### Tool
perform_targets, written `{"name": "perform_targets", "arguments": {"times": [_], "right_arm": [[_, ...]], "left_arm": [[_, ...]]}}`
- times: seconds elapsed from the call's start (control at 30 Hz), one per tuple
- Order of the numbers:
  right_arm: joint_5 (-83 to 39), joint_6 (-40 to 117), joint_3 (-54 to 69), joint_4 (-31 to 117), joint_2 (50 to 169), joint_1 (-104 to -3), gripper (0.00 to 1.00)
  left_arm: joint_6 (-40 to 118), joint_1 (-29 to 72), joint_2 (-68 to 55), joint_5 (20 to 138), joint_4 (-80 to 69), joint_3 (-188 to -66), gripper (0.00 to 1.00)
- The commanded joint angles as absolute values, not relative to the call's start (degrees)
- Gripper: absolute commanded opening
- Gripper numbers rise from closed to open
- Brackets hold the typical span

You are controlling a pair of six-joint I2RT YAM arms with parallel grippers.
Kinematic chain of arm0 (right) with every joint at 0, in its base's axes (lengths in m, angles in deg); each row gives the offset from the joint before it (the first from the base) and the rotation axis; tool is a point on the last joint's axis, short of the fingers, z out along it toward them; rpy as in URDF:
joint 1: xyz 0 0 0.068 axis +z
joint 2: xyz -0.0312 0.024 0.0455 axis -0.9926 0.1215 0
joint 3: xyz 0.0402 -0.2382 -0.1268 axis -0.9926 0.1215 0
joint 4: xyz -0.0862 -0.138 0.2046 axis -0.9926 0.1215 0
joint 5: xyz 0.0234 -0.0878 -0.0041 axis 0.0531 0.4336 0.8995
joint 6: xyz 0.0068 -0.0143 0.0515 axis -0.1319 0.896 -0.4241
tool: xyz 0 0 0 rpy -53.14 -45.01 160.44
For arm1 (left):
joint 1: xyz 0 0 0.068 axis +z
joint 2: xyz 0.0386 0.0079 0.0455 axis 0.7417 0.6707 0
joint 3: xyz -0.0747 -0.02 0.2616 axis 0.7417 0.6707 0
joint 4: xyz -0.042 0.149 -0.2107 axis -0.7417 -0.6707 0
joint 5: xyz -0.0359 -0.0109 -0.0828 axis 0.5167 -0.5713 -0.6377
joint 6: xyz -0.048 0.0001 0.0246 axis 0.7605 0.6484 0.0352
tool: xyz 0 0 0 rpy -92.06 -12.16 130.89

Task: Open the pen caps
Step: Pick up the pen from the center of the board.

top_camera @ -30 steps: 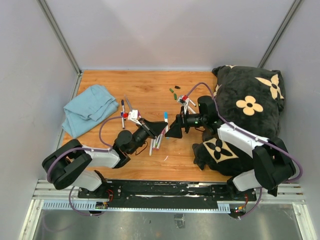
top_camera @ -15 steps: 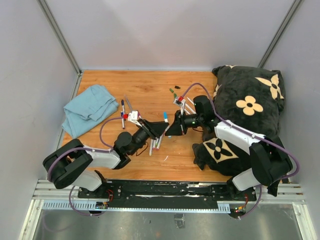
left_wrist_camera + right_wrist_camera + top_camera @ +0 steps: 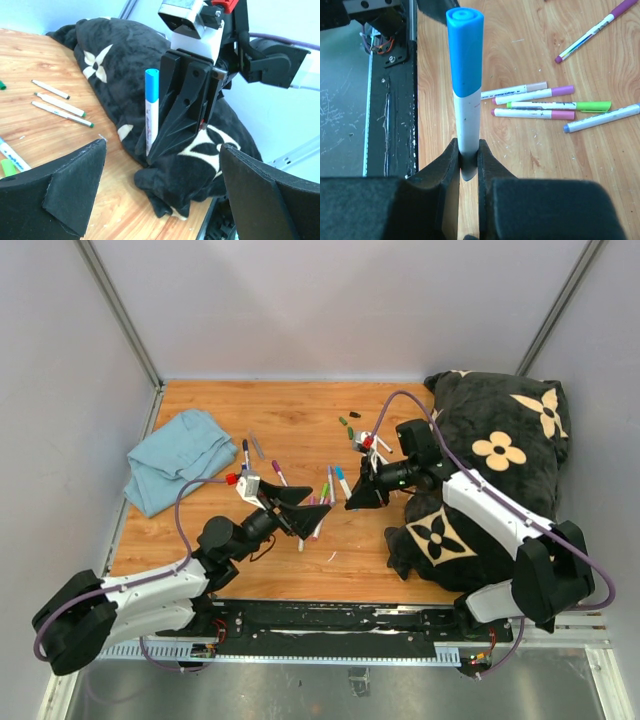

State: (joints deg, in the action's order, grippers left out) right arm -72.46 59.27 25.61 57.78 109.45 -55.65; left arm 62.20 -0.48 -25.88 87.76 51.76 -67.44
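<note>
A white pen (image 3: pixel 468 125) with a blue pen cap (image 3: pixel 465 50) on its end stands upright in my right gripper (image 3: pixel 468 150), which is shut on the barrel's lower end. From above, that gripper (image 3: pixel 356 498) hangs over the table's middle and the blue cap (image 3: pixel 342 480) points toward the back. In the left wrist view the capped pen (image 3: pixel 151 107) faces my left gripper (image 3: pixel 163 145), which is wide open, holds nothing and is well apart from it. The left gripper (image 3: pixel 299 508) sits just left of the pen. Three loose caps (image 3: pixel 347 423) lie farther back.
Several capped pens (image 3: pixel 547 102) lie on the wooden table (image 3: pixel 300 560) below the right gripper, and more (image 3: pixel 262 455) lie to the left. A blue cloth (image 3: pixel 178 458) is at the left. A black flowered cushion (image 3: pixel 500 440) fills the right side.
The left gripper opened, let go of the blue-capped pen and drew back toward the near left. The right gripper shut on the pen's barrel and now holds it alone.
</note>
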Motion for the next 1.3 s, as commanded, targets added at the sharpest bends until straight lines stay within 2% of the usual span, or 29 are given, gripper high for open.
{"name": "perform_targets", "arguments": {"times": [0.0,0.1,0.2,0.37,0.63,0.83,1.1,1.27], "right_arm": [[-70.77,67.03,23.99,64.29,107.8,-56.39,0.01],[-70.11,68.42,23.55,65.66,108.26,-56.56,0.01],[-69.78,69.59,23.0,66.87,108.74,-56.64,0.01],[-69.77,70.29,22.86,67.47,109.3,-56.66,0.01],[-70.49,70.69,22.51,68.12,109.95,-56.6,0.01],[-71.67,70.78,22.33,68.45,110.29,-56.61,0.01],[-72.94,70.47,22.32,68.47,110.7,-56.48,0.01],[-73.47,70.59,22.42,68.65,110.94,-56.35,0.01]], "left_arm": [[56.52,-0.38,-29.65,88.71,46.56,-65.01,0.99],[55.18,0.09,-30.29,90.0,46.43,-63.86,0.99],[58.06,2.74,-29.41,86.34,47.87,-63.0,0.99],[66.01,8.42,-24.85,74.65,62.16,-60.44,0.99],[72.06,11.34,-16.56,67.89,73.61,-61.44,0.99],[73.38,11.4,-10.75,67.39,76.13,-64.89,0.99],[75.74,11.01,0.12,68.41,85.18,-69.57,0.91],[75.75,9.85,4.32,70.07,85.06,-72.84,0.87]]}}
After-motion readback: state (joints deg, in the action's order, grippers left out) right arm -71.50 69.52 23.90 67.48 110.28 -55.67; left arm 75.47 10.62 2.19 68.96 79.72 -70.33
